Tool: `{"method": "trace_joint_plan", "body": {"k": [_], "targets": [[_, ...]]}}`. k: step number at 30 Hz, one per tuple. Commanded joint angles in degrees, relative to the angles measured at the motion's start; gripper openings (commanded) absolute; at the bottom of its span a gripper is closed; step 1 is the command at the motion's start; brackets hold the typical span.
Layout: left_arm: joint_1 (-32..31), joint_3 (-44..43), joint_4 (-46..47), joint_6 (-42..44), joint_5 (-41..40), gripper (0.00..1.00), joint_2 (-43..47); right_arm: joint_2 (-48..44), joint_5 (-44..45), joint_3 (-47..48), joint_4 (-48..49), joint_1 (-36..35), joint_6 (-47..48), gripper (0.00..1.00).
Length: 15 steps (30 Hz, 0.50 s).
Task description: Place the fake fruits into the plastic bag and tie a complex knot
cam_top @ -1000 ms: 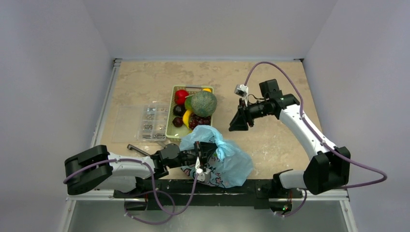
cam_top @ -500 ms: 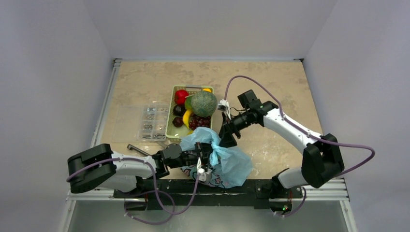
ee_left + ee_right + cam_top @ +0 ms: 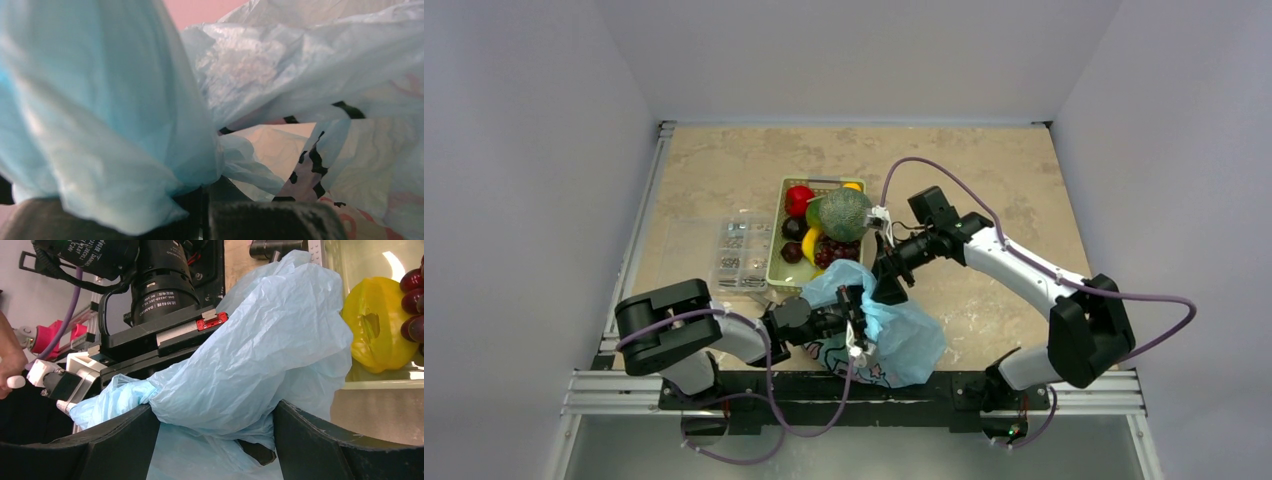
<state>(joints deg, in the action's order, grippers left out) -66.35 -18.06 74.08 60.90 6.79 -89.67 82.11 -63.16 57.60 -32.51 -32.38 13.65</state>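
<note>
The light-blue plastic bag lies crumpled near the table's front edge. My left gripper is shut on a bunched fold of the bag's top, and bag film fills the left wrist view. My right gripper is open at the bag's far side, its dark fingers straddling a puffed fold of the plastic bag without pinching it. The fake fruits (red apple, netted melon, banana, grapes) lie in the green basket. The yellow fruit shows in the right wrist view. The knot is out of view.
A clear compartment box sits left of the basket, with a dark tool in front of it. The left arm's wrist and camera are close to the bag. A person's hand shows at the left edge of the right wrist view.
My right arm swung in from the right to the bag's far side and its jaws widened. The left arm's elbow shifted right while its gripper stayed shut on the bag.
</note>
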Motion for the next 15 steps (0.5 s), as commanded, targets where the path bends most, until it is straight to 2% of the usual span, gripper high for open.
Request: {"method": "trace_joint_plan", "body": {"k": [1,6,10,15], "targets": [[-1.4,-4.0,7.5,5.9,1.9,0.00,2.3,0.3,-2.4,-0.4,10.2,-3.8,-6.7,0.78],[-1.6,-7.4,7.6,10.5,0.0,0.00,0.9,-0.5,-1.9,-2.5,16.5,-6.5,-11.9,0.78],[-1.6,-6.6,7.6,12.1,0.5,0.00,1.2,-1.8,-2.1,-0.9,11.5,-5.9,-8.4,0.78],[-1.6,-4.2,7.5,13.1,1.1,0.00,2.6,-2.9,-3.0,4.7,3.5,1.4,-3.6,0.81]]}}
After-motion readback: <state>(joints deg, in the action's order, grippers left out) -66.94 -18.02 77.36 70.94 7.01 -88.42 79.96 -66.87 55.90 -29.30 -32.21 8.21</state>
